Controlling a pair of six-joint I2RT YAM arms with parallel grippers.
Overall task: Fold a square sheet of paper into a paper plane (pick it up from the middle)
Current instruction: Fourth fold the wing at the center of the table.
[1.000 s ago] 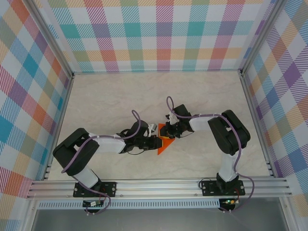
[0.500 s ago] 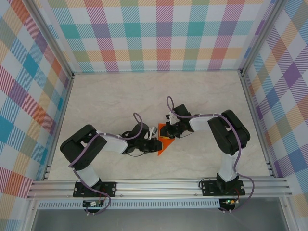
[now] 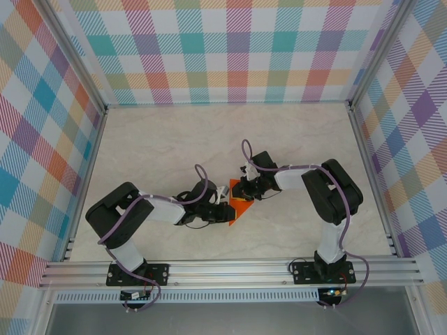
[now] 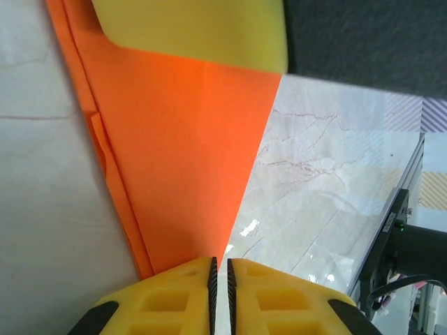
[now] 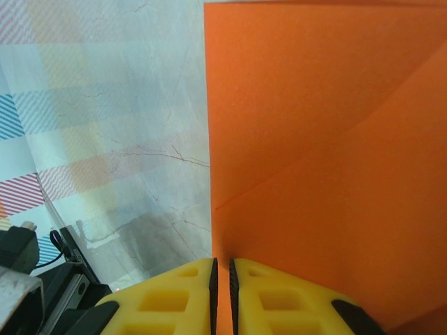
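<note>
Currently the thin, bright orange sheet of paper (image 3: 239,207), folded to a layered, pointed wedge with sharp creases, lies flat on the glossy marble-patterned table (image 3: 160,146) between the two arms. Left gripper (image 3: 225,211): yellow ribbed plastic fingers closed to a thin slit at the wedge's narrow tip (image 4: 188,160). Right gripper (image 3: 244,194): likewise closed to a slit, on the straight edge (image 5: 328,139). Whether either actually pinches the paper, I cannot tell.
</note>
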